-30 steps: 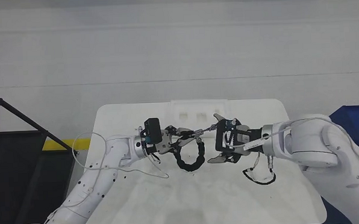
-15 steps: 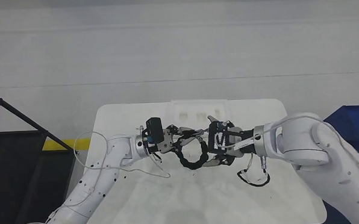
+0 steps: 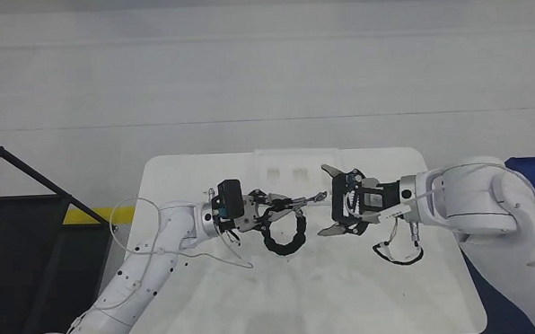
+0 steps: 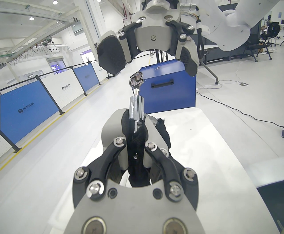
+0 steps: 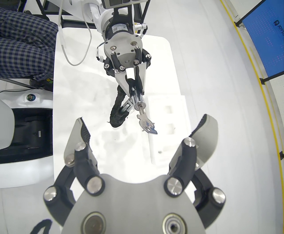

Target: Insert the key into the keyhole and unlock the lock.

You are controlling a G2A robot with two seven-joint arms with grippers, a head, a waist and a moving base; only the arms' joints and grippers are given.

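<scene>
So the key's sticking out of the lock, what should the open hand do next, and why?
Probably the right gripper should ease forward until its open fingers straddle the head of the key. The key sits in the keyhole of the lock, which the left gripper clamps, but nothing grips the key, so it can't be turned yet.

The lock (image 4: 136, 106) barrel is polished, mirror-bright metal, and its cable (image 3: 284, 243) is sheathed in matt black woven cloth. The key (image 4: 136, 80) is silvery metal with a finely cross-hatched head. The left pincer (image 4: 135, 121) and right pincer (image 5: 143, 120) both have dull grey metal plates, black plastic links and rough black pads (image 4: 109, 55). The tabletop (image 3: 345, 289) is smooth, matt white.
</scene>
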